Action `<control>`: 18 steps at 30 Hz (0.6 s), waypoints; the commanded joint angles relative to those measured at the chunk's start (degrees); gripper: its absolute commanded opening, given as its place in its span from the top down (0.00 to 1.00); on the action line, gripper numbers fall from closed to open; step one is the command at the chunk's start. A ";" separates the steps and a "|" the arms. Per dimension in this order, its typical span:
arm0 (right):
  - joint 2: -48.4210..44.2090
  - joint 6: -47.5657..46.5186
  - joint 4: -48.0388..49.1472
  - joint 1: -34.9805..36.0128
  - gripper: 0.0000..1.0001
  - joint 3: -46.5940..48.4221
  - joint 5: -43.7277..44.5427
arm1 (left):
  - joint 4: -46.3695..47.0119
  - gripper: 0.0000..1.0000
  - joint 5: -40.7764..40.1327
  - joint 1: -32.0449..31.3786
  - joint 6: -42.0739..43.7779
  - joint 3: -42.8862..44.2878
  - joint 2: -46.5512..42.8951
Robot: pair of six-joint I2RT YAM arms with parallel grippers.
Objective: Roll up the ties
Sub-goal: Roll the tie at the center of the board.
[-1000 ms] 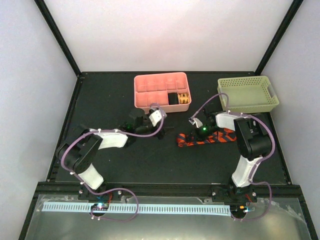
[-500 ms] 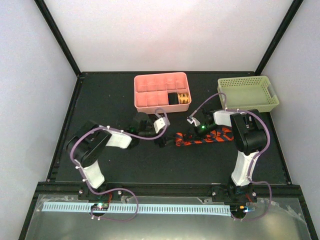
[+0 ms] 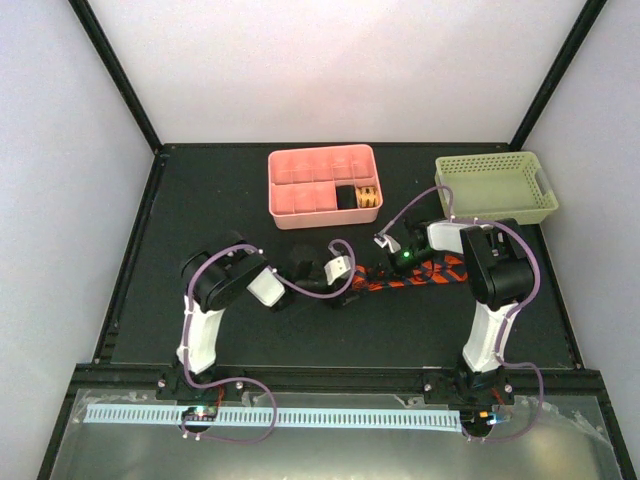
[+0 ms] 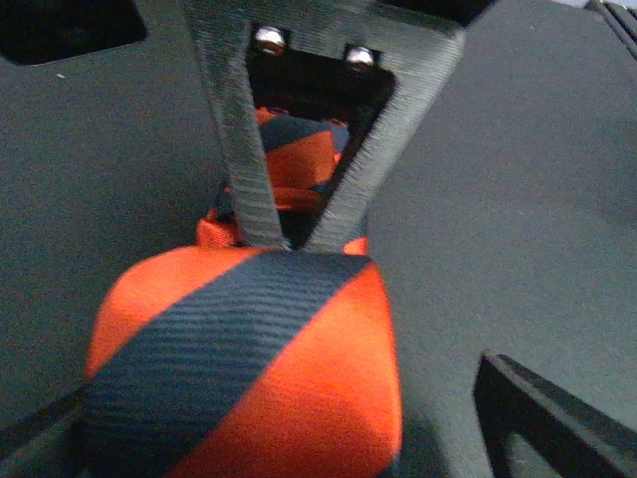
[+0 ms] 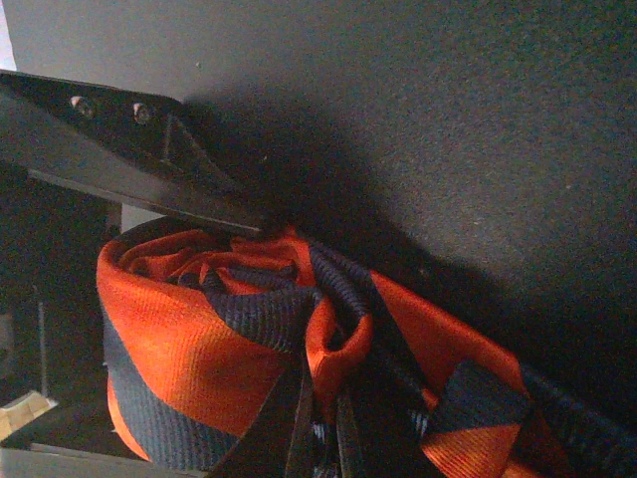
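One striped tie (image 3: 428, 272), with two grippers meeting at its rolled-up end.

From where I stand, the single orange-red and navy tie lies on the black table (image 3: 230, 200), just in front of the gap between the one pink tray (image 3: 272, 185) and the one green basket (image 3: 545, 190). Its left end is wound into a fat roll and the rest trails off to the right. The right gripper (image 4: 291, 234) has its two fingers pinched together on the fabric just behind the roll. The left gripper (image 4: 284, 388) has its fingers (image 4: 542, 413) spread apart, one on either side of the roll. Two small things sit in the tray's compartments, too small to make out.
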 commanded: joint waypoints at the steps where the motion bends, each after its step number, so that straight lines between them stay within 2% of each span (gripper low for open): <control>1: 4.08 0.33 2.61 0.74 0.98 -2.71 11.51 | 3.01 0.29 -1.20 -0.78 -1.04 2.70 1.61; 3: 4.00 0.42 2.76 0.63 0.98 -2.70 11.14 | 0.77 0.32 -2.80 -0.79 -1.16 3.45 1.64; 11: 3.93 0.50 2.96 0.72 0.98 -2.70 10.24 | -3.29 0.32 -3.35 -2.13 0.71 6.26 2.43; 16: 2.71 0.32 2.88 0.66 0.98 -2.95 10.30 | -7.56 0.47 -3.93 -2.28 3.84 7.74 2.86; 18: 1.83 -0.04 2.23 0.64 0.94 -2.69 10.08 | -11.04 0.53 -5.85 -2.28 5.99 7.08 1.26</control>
